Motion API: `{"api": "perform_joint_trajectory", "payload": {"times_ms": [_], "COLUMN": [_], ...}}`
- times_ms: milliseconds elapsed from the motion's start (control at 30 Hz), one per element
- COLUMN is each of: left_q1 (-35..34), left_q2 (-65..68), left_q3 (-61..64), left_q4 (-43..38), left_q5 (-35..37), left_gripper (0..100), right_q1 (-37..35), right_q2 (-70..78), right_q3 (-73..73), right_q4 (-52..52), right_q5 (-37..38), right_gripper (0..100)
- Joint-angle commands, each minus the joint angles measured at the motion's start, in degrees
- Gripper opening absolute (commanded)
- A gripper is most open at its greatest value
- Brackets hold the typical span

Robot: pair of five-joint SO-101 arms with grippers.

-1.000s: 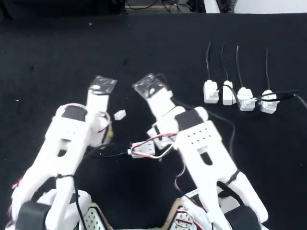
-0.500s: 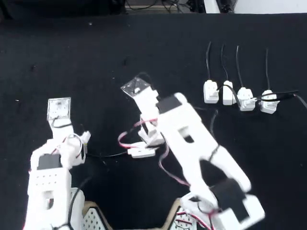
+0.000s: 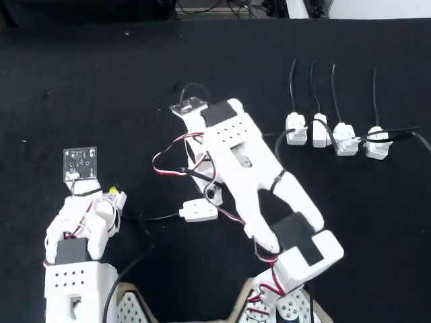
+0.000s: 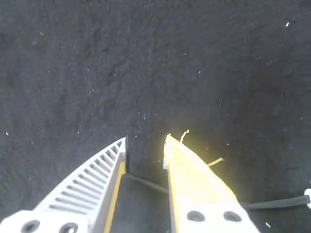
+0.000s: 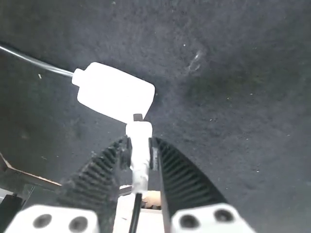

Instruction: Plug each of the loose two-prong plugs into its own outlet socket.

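Since plug (image 5: 139, 158) looks light, stiff plastic, right gripper (image 5: 139, 141) clamping its flat sides seems apt; socket (image 3: 199, 212) at 6 o'clock in high view; left gripper (image 4: 146, 145) parted, empty.

In the right wrist view, the lower part of the white plug (image 5: 139, 133) is covered by the jaws of the right gripper (image 5: 139, 143). Its prongs are too small for seating in the white block (image 5: 114, 92) to be judged. The block's cable (image 5: 29, 60) is cut off at the picture's edge. In the left wrist view, a black cable (image 4: 277, 202) is likewise cut off.
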Motion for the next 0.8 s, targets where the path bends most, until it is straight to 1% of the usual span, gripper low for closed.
{"api": "perform_joint_trajectory", "payload": {"times_ms": [0, 200, 367, 500, 700, 767], "left_q1": [-0.5, -0.5, -0.5, -0.5, -0.5, -0.5], "left_q2": [-1.1, -1.1, -1.1, -1.1, -1.4, -1.5], "left_q3": [-0.3, -0.3, -0.3, -0.3, -0.3, -0.3], "left_q4": [-0.9, -0.9, -0.9, -0.9, -0.9, -0.9], "left_q5": [0.4, 0.4, 0.4, 0.4, 0.4, 0.4], "left_gripper": [13, 13, 13, 13, 13, 13], "right_q1": [-0.6, -0.7, -0.9, -0.6, -0.9, -0.9], "right_q2": [0.9, -0.6, -7.0, -9.7, -8.8, -7.6], "right_q3": [-3.0, 1.4, 8.4, 9.4, 9.0, 9.1], "right_q4": [0.3, -4.0, -8.4, -9.1, -9.2, -9.1], "right_q5": [-0.6, -2.7, -2.9, -2.9, -3.1, -4.5], "right_gripper": [1.1, 1.1, 1.1, 1.1, 1.1, 1.1]}}
